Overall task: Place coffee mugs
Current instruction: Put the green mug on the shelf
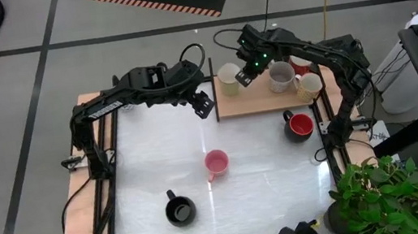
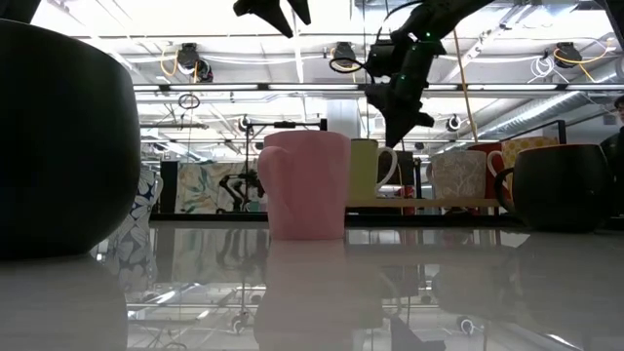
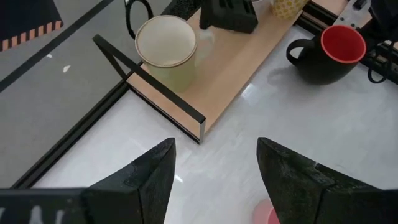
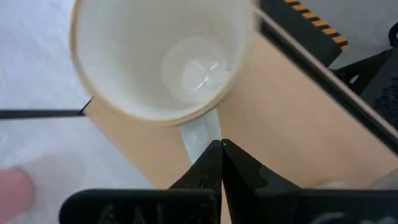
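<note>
Mugs stand upright, mouths up: 4 on the wooden shelf [image 1: 260, 100] at the table's far edge, a cream mug [image 1: 228, 79] at its left end, a white mug, a red mug and a speckled mug [image 1: 309, 85] toward the right. On the table [image 1: 142, 167] sit a pink mug [image 1: 215, 163], a black mug [image 1: 180, 210] and a red-lined mug [image 1: 299, 125]. The right gripper [image 1: 246, 75], fingers closed and empty, hovers just beside the cream mug. The left gripper [image 1: 204, 104] hangs spread, empty, above the table near the shelf's left end.

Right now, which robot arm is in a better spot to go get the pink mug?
Probably the left. Its claw hangs open over the white table, and the pink mug stands free just in front of it. The right claw is shut, up over the wooden shelf beside the cream mug.
</note>
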You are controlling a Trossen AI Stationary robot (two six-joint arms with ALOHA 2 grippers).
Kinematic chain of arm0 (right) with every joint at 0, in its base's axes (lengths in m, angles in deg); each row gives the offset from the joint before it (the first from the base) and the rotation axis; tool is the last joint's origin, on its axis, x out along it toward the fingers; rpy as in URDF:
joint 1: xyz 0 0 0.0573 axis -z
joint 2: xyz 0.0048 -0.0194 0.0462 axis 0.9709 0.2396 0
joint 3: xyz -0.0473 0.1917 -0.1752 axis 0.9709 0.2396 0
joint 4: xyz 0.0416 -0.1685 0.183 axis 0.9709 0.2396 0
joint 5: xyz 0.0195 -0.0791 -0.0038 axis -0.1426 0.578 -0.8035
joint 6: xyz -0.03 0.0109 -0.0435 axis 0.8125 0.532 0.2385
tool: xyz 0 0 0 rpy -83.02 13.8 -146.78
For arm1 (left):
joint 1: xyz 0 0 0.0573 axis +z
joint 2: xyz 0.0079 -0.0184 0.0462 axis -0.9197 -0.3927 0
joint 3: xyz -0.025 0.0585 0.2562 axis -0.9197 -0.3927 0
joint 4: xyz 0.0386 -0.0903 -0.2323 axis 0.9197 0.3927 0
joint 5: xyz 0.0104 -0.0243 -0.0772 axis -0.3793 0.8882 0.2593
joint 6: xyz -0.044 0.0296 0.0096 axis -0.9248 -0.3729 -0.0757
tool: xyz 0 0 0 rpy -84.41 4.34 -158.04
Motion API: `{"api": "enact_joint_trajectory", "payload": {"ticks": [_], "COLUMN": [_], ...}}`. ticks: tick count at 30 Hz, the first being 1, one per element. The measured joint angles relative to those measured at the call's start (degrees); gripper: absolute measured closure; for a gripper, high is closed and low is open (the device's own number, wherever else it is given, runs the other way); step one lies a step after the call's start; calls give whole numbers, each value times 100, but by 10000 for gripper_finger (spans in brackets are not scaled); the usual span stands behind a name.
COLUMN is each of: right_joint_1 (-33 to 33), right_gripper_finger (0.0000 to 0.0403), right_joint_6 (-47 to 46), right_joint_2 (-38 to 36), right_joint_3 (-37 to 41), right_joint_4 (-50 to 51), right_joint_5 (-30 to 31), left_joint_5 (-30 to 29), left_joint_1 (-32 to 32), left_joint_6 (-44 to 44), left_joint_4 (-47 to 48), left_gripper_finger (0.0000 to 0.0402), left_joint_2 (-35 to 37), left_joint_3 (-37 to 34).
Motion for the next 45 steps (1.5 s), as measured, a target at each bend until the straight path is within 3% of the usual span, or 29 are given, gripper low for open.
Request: {"api": "enact_joint_trajectory", "payload": {"ticks": [16, 26, 33, 40, 45], "right_joint_1": [-1201, -832, -342, -83, -16], "right_gripper_finger": [403, 388, 303, 188, 141], "right_joint_6": [-960, -2798, -3134, -2823, -2573], "right_joint_2": [-43, -845, -680, -267, -269], "right_joint_3": [7, 6, 2, 2, 2], "right_joint_4": [87, -452, -490, -630, -908], "right_joint_5": [-158, 339, 317, 379, 627], "left_joint_5": [1, 1, 2, 313, 310], "left_joint_1": [-9, -255, -264, -328, -480], "left_joint_6": [106, 68, 55, -146, -428], "left_joint_4": [25, 104, -126, -102, -98], "left_gripper_finger": [174, 174, 174, 174, 174], "left_joint_2": [0, 0, 4, 0, 0], "left_joint_3": [0, 0, -279, -486, -490]}}
